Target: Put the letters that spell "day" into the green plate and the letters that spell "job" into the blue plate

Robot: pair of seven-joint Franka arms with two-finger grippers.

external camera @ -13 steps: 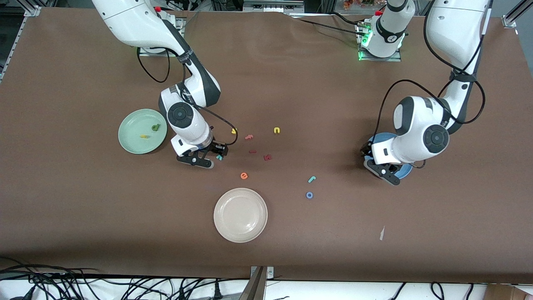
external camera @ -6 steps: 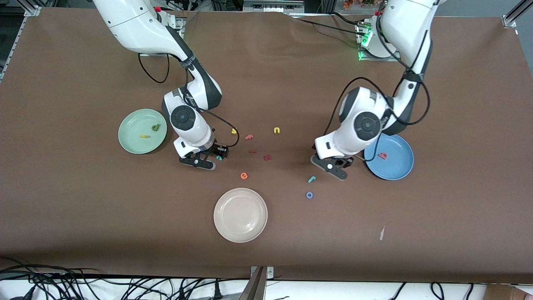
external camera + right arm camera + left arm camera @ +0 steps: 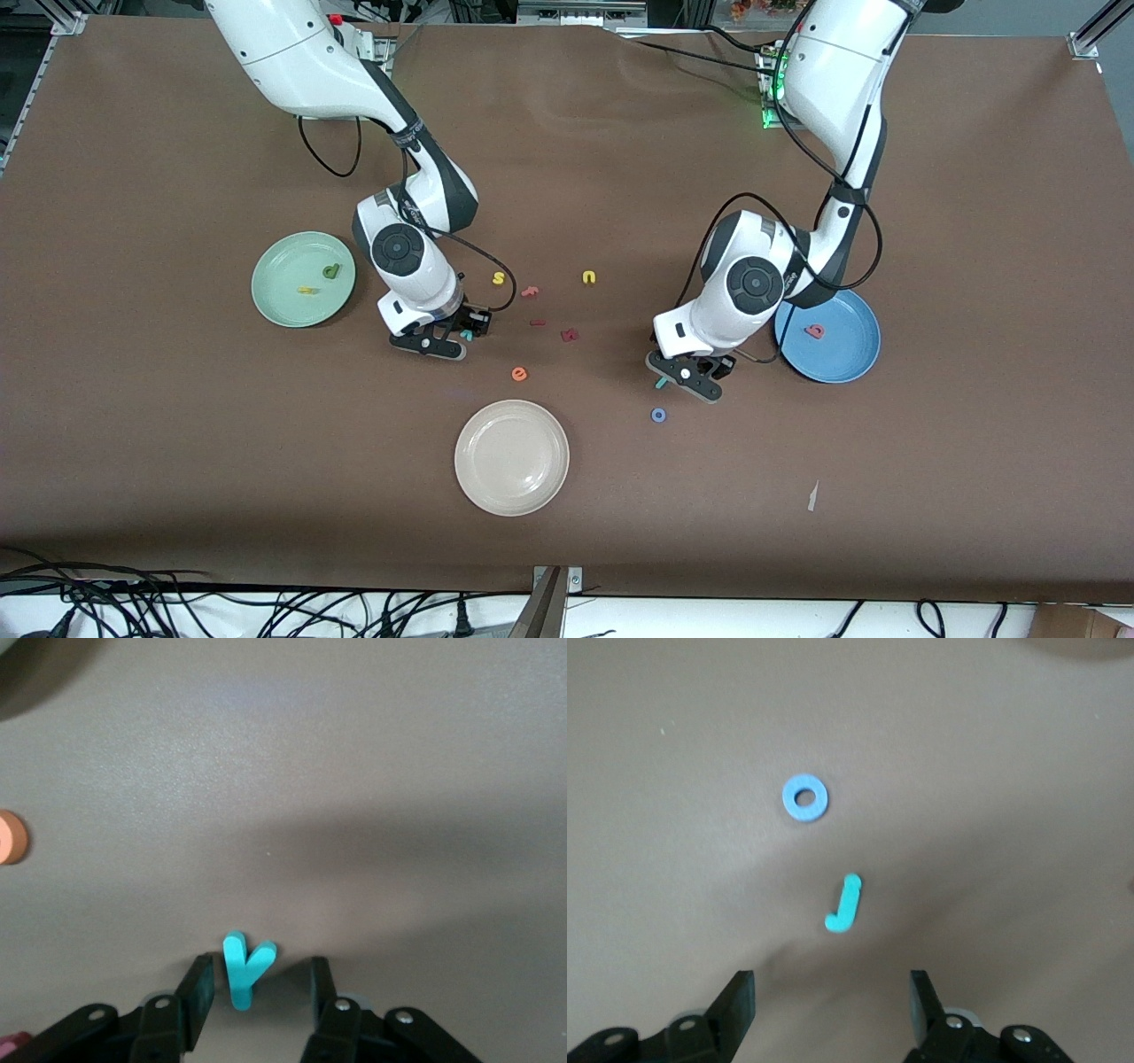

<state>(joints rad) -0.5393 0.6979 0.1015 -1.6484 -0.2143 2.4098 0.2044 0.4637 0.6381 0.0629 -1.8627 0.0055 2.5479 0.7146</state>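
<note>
Right wrist view shows the right end effector (image 3: pixel 257 997) fingers apart, straddling the teal y (image 3: pixel 243 967) on the desk (image 3: pixel 354 771). Left end effector (image 3: pixel 831 1010), open, has the teal j (image 3: pixel 844 904) just ahead, stem pointing away.

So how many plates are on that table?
3. The green plate at the right arm's end, the blue plate at the left arm's end, the cream plate nearest the front camera.

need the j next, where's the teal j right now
The teal j lies on the table just under the left tool, beside the blue o, which is nearer the front camera.
</note>
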